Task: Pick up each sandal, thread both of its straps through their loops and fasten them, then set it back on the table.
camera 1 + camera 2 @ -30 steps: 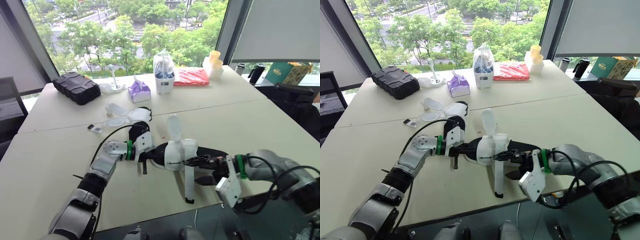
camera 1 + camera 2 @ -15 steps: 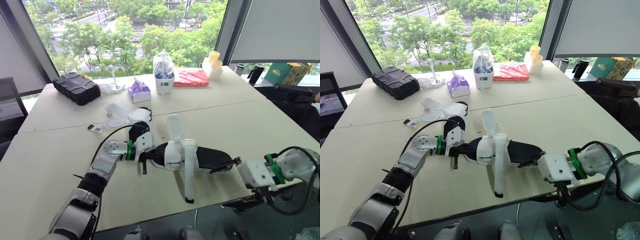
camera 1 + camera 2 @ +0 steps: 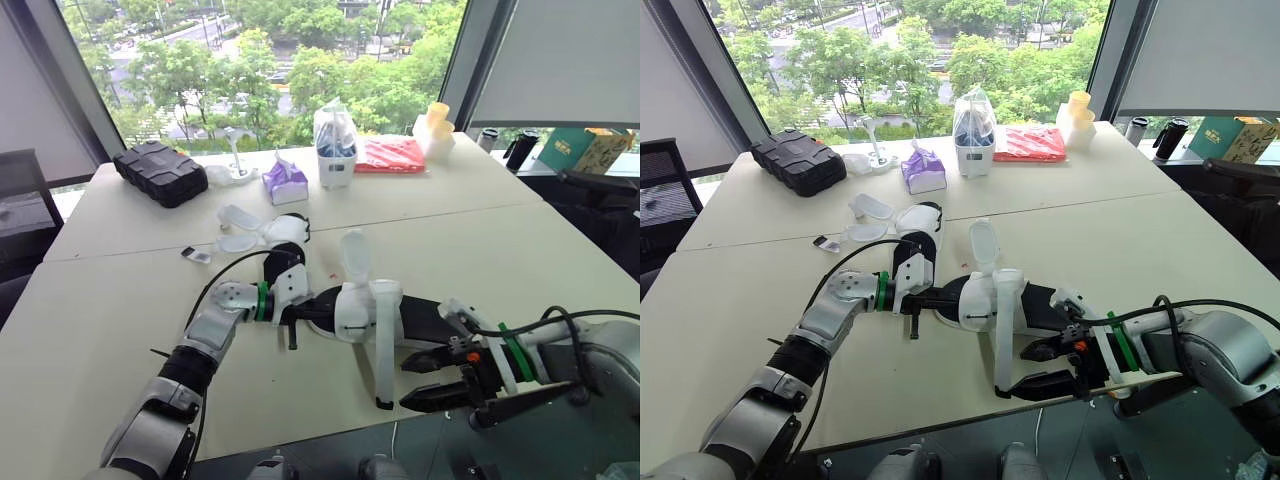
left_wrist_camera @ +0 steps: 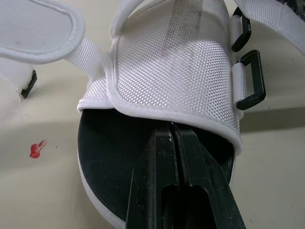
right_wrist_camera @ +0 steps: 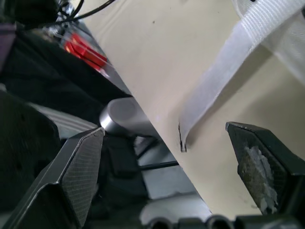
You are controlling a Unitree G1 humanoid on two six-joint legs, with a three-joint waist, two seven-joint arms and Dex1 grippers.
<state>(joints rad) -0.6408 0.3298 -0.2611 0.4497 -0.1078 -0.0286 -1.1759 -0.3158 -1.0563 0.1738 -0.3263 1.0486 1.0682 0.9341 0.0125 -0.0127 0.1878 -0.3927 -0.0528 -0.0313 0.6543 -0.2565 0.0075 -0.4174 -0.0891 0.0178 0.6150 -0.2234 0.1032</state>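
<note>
A white mesh sandal (image 3: 365, 312) with a black sole lies on the table near the front edge. My left gripper (image 3: 303, 308) is shut over its insole, the fingers (image 4: 162, 157) pressed together under the white upper (image 4: 176, 62). Two black loops (image 4: 251, 78) sit on its side. One strap (image 3: 384, 350) hangs unthreaded toward the table edge, and another flap (image 3: 355, 255) stands up. My right gripper (image 3: 422, 380) is open beside the strap's end (image 5: 183, 138), apart from it. A second sandal (image 3: 283, 232) lies behind with its straps undone.
At the back stand a black case (image 3: 160, 172), a purple tissue pack (image 3: 286, 183), a white container in a bag (image 3: 335, 150), a red packet (image 3: 390, 155) and yellow cups (image 3: 437, 125). The table's front edge (image 3: 300, 425) runs just below my right gripper.
My right gripper left the sandal, swung out to the right past the table edge, then came back open to the hanging strap's end. The left gripper stayed in place.
</note>
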